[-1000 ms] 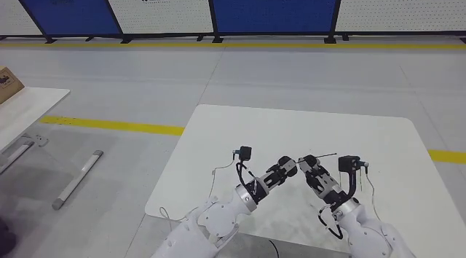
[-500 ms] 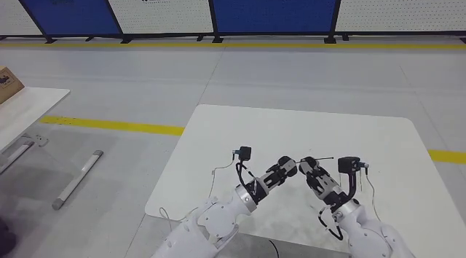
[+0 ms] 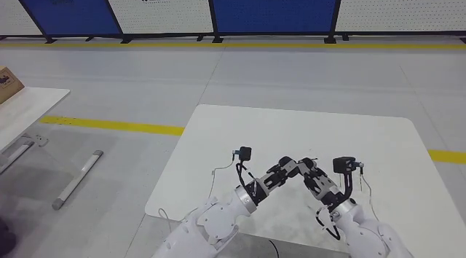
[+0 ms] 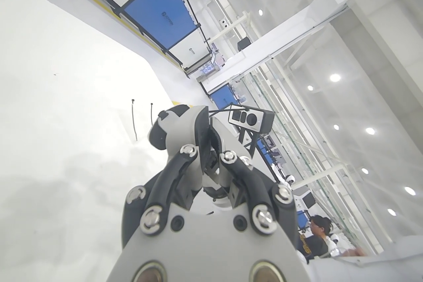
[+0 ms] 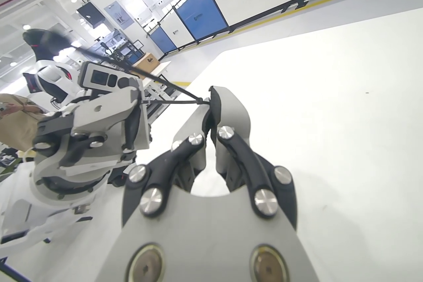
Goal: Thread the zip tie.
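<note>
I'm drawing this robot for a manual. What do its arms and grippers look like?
Both arms have smooth white shells. The left gripper and right gripper have pale grey fingers with black pads, black linkage bars and silver screws. A dark camera with a thin cable sits by each wrist.

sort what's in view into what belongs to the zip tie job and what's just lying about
In the job:
- zip tie, stretched between both grippers
- left gripper, shut on it
- right gripper, shut on it
- table below them

Lying about:
- spare tie and second spare tie, sticking up from the table
- cardboard box, off to the side
- bar on the floor
</note>
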{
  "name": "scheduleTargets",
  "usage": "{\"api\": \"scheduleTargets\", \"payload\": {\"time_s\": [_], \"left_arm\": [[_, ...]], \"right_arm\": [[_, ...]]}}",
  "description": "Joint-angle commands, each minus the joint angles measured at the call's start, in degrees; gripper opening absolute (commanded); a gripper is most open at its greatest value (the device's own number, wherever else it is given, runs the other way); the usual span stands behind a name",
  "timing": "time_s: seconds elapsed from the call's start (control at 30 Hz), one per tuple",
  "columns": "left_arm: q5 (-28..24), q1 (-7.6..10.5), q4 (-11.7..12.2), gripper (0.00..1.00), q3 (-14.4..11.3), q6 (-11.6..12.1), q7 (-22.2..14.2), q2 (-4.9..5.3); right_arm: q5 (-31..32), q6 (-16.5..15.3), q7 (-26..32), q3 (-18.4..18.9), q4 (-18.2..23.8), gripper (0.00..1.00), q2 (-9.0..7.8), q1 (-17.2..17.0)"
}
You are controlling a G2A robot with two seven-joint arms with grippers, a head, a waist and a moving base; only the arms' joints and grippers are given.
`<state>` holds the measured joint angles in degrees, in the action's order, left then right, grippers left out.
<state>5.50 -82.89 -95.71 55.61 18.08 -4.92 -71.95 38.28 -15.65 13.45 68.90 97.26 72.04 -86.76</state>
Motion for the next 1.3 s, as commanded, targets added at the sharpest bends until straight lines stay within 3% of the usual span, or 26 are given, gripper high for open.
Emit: {"api": "scheduleTargets", "payload": {"time_s": [0.0,0.47,0.8,1.27], "left_arm": [[0.1,-0.06,-0.1,0.0,0.0,0.1,0.0,0.01],[0.6,-1.15,-1.7,0.0,0.4,1.4,0.3,0.2],[1.4,-2.42,-4.2,0.0,1.0,1.4,0.4,0.53],[1.2,-2.57,-4.9,0.0,1.0,1.4,0.5,0.71]], "right_arm": [[0.3,0.1,0.0,-0.2,-0.2,0.0,-0.01,0.1],[1.6,1.1,-0.2,-0.9,-1.5,0.0,-0.03,0.7],[1.8,1.7,-0.4,-1.3,-2.9,0.0,0.02,1.5],[1.3,2.5,-0.7,-1.9,-5.4,0.0,0.22,3.1]]}}
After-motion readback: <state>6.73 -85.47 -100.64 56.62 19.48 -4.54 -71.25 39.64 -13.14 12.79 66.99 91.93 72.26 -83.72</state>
